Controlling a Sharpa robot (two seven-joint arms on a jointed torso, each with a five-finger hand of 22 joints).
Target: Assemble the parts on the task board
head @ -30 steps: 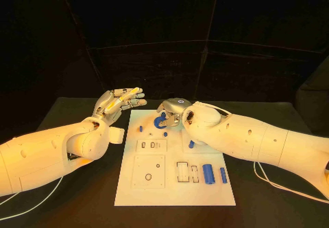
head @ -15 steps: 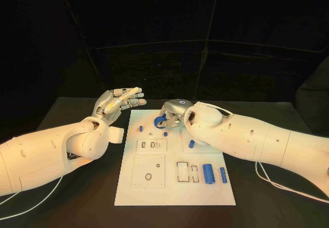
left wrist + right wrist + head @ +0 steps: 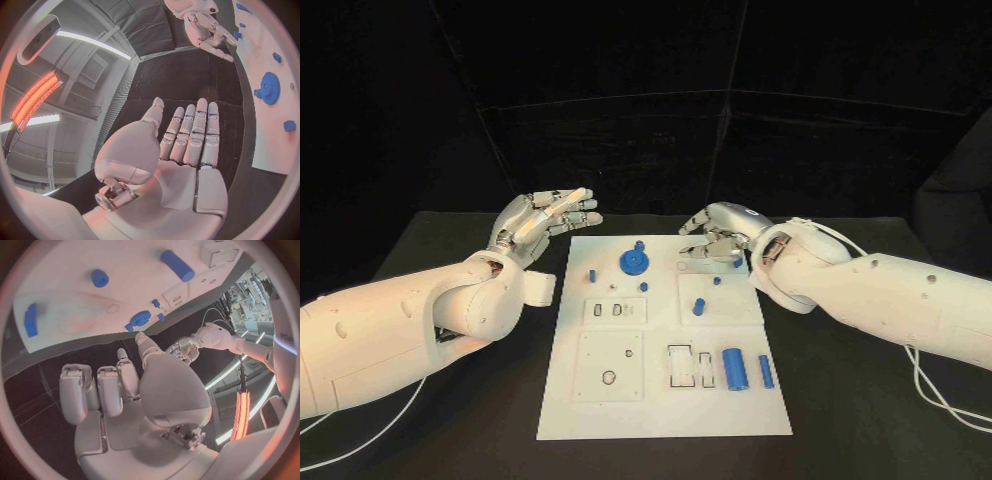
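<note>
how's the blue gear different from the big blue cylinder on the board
The blue gear is a flat toothed disc with a small knob on top; the big blue cylinder is a smooth, thick rod lying on its side. The gear sits at the far end of the task board, between the two hands; the cylinder lies at the near end, beside a thinner blue pin. Both are blue, and no hand touches either.

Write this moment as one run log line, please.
left hand: open, off board | right hand: empty, at task board far edge | blue gear: seated on board, released
</note>
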